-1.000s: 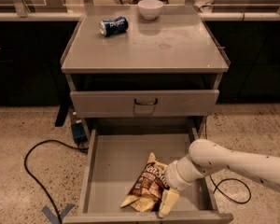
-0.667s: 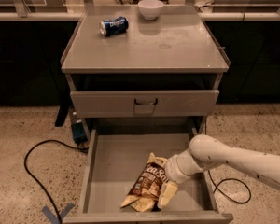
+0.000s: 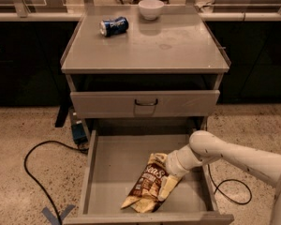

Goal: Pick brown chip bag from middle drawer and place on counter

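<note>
White script on the bag (image 3: 147, 184) reads "Sea S", the rest lost in the creases; smaller print lower on the brown foil is too fine to read. The bag lies tilted on the floor of the open drawer (image 3: 107, 168), toward its front middle, with its tan end near the front wall. It is the only thing in the drawer.

The gripper (image 3: 167, 185) is down in the drawer, touching the bag's right edge, at the end of a pale arm (image 3: 234, 156) that reaches in from the right. Whether it has hold of the bag, I cannot tell.

Above, a drawer front (image 3: 145, 103) with a dark handle is shut. On the counter (image 3: 145, 50) a blue can (image 3: 114, 26) lies on its side at the back left, its label unreadable. A white bowl (image 3: 151, 8) stands at the back edge, its inside hidden.
</note>
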Available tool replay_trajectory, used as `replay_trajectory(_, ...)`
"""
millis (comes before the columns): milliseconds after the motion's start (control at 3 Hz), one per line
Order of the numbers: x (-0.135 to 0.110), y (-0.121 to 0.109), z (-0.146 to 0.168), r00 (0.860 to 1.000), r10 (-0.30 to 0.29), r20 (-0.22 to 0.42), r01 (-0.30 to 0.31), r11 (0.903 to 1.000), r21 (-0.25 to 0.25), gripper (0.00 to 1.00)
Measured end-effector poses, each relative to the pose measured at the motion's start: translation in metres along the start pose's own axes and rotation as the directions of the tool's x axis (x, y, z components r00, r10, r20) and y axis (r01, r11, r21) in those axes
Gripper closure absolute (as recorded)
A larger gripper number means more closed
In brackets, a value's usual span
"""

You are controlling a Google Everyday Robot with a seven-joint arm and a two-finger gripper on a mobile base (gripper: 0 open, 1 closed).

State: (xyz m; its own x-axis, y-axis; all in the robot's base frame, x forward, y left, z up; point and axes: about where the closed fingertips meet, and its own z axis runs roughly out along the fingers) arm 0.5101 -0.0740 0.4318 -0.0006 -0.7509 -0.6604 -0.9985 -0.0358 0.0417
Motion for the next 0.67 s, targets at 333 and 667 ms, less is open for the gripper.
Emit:
replay_trajectory(333,0.013,-0.016,0.015,1.0,0.021,0.011,-0.021,0.9996,-0.018,0.0)
replay_trajectory(667,0.025,-0.029,0.036,0.999,0.041,0.006,-0.041,0.9979,-0.049,0.0)
